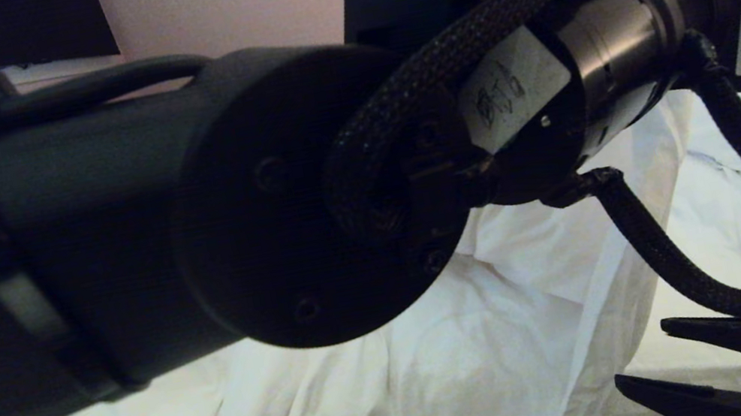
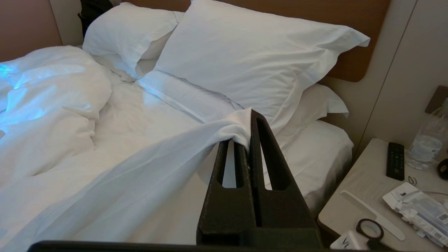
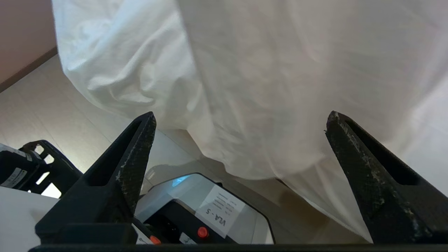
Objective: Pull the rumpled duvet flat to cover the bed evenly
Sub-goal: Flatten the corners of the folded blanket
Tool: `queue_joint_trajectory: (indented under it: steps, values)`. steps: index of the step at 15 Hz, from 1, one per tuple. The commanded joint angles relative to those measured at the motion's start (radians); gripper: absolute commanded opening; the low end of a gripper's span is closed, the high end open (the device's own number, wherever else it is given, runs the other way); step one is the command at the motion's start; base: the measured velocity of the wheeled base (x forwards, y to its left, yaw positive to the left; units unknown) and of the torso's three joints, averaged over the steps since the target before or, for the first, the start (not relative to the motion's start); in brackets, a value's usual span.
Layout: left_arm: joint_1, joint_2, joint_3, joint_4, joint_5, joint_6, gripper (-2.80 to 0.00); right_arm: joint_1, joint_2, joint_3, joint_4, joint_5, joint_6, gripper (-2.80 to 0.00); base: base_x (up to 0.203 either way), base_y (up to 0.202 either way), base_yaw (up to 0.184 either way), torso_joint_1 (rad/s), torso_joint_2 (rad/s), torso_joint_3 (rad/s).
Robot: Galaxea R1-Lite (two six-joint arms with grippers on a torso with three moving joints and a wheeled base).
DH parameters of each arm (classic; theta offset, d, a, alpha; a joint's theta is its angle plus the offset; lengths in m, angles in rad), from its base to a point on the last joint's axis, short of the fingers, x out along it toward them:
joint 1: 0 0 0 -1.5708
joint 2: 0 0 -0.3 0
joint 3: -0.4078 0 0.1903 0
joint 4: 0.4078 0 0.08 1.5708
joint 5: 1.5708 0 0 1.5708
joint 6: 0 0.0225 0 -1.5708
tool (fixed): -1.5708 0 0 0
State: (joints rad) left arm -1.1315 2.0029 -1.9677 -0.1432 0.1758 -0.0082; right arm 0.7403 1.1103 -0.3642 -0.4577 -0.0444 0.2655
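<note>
My left gripper [image 2: 244, 131] is shut on a bunched edge of the white duvet [image 2: 122, 175], held up above the bed [image 2: 315, 157] near the pillows. From the jaws the duvet runs taut back down to a rumpled heap [image 2: 52, 98] on the mattress. In the head view the duvet [image 1: 402, 385] hangs as a wrinkled white sheet below my left arm [image 1: 115, 230]. My right gripper [image 1: 644, 354] is low at the right, open and empty. In the right wrist view its fingers [image 3: 140, 147] stand wide apart just short of the hanging duvet [image 3: 252, 87].
Two plump pillows [image 2: 252, 59] lean on the brown headboard [image 2: 350, 35]. A bedside table [image 2: 367, 196] carries a remote [image 2: 395, 161], a water bottle [image 2: 425, 143] and a tape roll [image 2: 370, 229]. My own base [image 3: 210, 210] and pale floor [image 3: 45, 105] lie under the duvet's hem.
</note>
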Motion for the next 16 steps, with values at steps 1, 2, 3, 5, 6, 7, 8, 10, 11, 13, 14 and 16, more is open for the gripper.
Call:
queue_joint_trajectory:
  steps: [1,2,3,5,6,7,8,10,11,13,14,16]
  values:
    - [-0.004,-0.003,0.001,-0.001,0.002,0.000,-2.80,0.029,0.043,-0.006,-0.023,-0.036,0.003,0.00,0.000,0.000,0.000,0.000,0.00,0.000]
    - [-0.017,0.000,0.000,-0.005,0.003,0.003,-2.80,0.049,0.071,-0.012,-0.036,-0.064,0.005,0.00,0.000,0.000,0.000,0.000,0.00,0.000]
    - [-0.022,0.002,0.000,-0.012,0.017,0.012,-2.80,0.065,0.097,-0.014,-0.062,-0.092,0.010,0.00,0.000,0.000,0.000,0.000,0.00,0.000]
    - [-0.048,0.005,0.001,-0.027,0.044,0.033,-2.80,0.103,0.147,-0.007,-0.144,-0.152,0.016,0.00,0.000,0.000,0.000,0.000,0.00,0.000]
    - [-0.054,0.005,0.001,-0.027,0.043,0.033,-2.80,0.108,0.149,-0.004,-0.154,-0.161,0.017,0.00,0.000,0.000,0.000,0.000,0.00,0.000]
    - [-0.060,0.005,0.001,-0.027,0.044,0.033,-2.80,0.108,0.149,-0.006,-0.156,-0.163,0.017,0.00,0.000,0.000,0.000,0.000,0.00,0.000]
    - [-0.067,0.005,0.001,-0.027,0.044,0.034,-2.80,0.107,0.151,-0.010,-0.156,-0.163,0.018,0.00,0.000,0.000,0.000,0.000,0.00,0.000]
    - [-0.083,0.002,0.001,-0.029,0.046,0.034,-2.80,0.106,0.167,-0.015,-0.159,-0.190,0.028,0.00,0.000,0.000,0.000,0.000,0.00,0.000]
    - [-0.084,-0.003,0.001,-0.029,0.048,0.036,-2.80,0.106,0.173,-0.016,-0.159,-0.214,0.037,0.00,0.000,0.000,0.000,0.000,0.00,0.000]
    - [-0.086,-0.009,0.000,-0.029,0.051,0.043,-2.80,0.106,0.180,-0.015,-0.157,-0.229,0.040,0.00,0.000,0.000,0.000,0.000,0.00,0.000]
    - [-0.086,-0.014,0.001,-0.030,0.053,0.048,-2.80,0.106,0.189,-0.011,-0.157,-0.232,0.050,0.00,0.000,0.000,0.000,0.000,0.00,0.000]
    - [-0.087,-0.020,0.001,-0.030,0.054,0.049,-2.80,0.105,0.206,-0.006,-0.158,-0.233,0.085,0.00,0.000,0.000,0.000,0.000,0.00,0.000]
